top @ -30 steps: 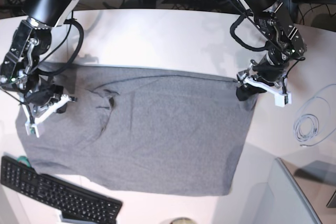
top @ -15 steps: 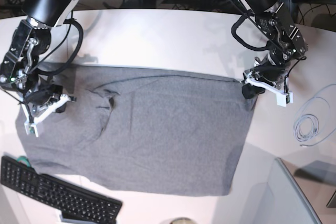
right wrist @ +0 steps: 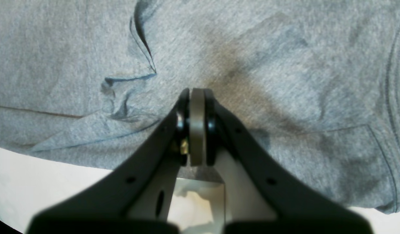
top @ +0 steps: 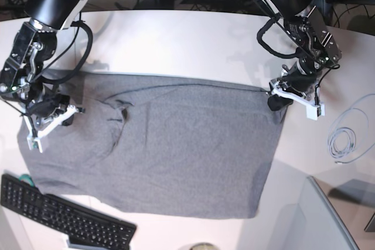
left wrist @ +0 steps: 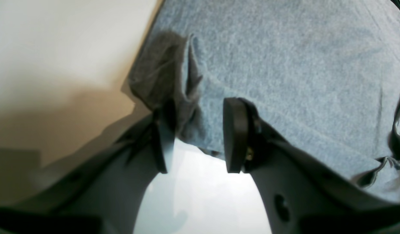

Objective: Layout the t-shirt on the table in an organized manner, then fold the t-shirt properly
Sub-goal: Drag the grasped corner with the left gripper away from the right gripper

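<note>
T-shirt (top: 164, 144) cloth lies spread flat across the middle of the white table (top: 187, 39), its long axis running side to side in the base view, with a small pucker left of its centre. From the shirt's right-hand corner the left gripper (left wrist: 196, 130) sits right at the hem: in the left wrist view a bunched fold of grey cloth lies between its two pads, against the left one, while a gap shows before the right one, so the jaws are partly closed around the corner and I cannot tell whether they truly pinch it. At the shirt's opposite end the right gripper (right wrist: 196, 126) hovers over the cloth near the edge, its pads pressed together with nothing visibly between them. Judging by this, the left arm is nearer to a usable hold, and the shirt stretches away from it toward the other arm. The collar and sleeves are hard to make out; a black keyboard (top: 64, 218) overlaps the view near the shirt's lower left corner.
</note>
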Motion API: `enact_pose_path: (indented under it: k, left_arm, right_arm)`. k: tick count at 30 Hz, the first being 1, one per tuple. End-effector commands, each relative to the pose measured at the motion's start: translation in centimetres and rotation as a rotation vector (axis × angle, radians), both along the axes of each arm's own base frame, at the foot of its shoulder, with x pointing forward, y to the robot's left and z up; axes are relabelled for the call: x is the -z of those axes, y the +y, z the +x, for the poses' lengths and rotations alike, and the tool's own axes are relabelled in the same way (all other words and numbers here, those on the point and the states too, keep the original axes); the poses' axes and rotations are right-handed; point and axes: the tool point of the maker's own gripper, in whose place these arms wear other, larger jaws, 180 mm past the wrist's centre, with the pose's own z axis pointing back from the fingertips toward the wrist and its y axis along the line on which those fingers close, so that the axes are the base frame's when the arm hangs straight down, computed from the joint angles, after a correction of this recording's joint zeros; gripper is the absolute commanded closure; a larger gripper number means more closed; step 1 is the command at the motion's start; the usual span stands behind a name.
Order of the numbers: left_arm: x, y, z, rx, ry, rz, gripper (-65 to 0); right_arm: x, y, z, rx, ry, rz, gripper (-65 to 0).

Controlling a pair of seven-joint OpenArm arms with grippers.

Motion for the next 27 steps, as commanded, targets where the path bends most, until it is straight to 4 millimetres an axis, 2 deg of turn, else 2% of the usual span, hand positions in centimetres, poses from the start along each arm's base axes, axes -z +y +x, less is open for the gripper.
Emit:
enact_pose_path:
  k: [1, 10, 12, 15, 16, 23, 27]
  left_arm:
    - [-1.4, 0.5, 1.2, -0.007, -0.058, 0.007, -22.7]
    - [-1.5, 0.5, 1.3, -0.008, -0.06, 0.007, -22.4]
    - [-1.6, 0.8, 1.7, -0.029, -0.059, 0.006, -16.3]
    - [-0.7, 0.8, 1.5, -0.061, -0.03, -0.02, -1.3]
    - [-0.8, 0.7, 1.9, -0.064, -0.034, -0.026, 0.0]
    - [-1.6, 0.2, 3.3, -0.06, -0.063, -0.039, 0.0]
    - [-2.2, 0.5, 4.3, -0.094, -0.071, -0.045, 0.0]
  right_arm:
    - [-1.3, -0.2, 1.2, 0.0, -0.056, -0.004, 0.0]
    - [-1.3, -0.2, 1.2, 0.0, -0.057, -0.002, 0.0]
    - [-1.3, -0.2, 1.2, 0.0, -0.057, -0.002, 0.0]
    - [-1.3, -0.2, 1.2, 0.0, -0.057, -0.002, 0.0]
    - [-1.3, -0.2, 1.2, 0.0, -0.057, -0.002, 0.0]
    - [-1.3, -0.3, 1.2, 0.0, -0.057, -0.004, 0.0]
    - [-1.4, -0.8, 1.2, 0.001, -0.056, -0.015, 0.0]
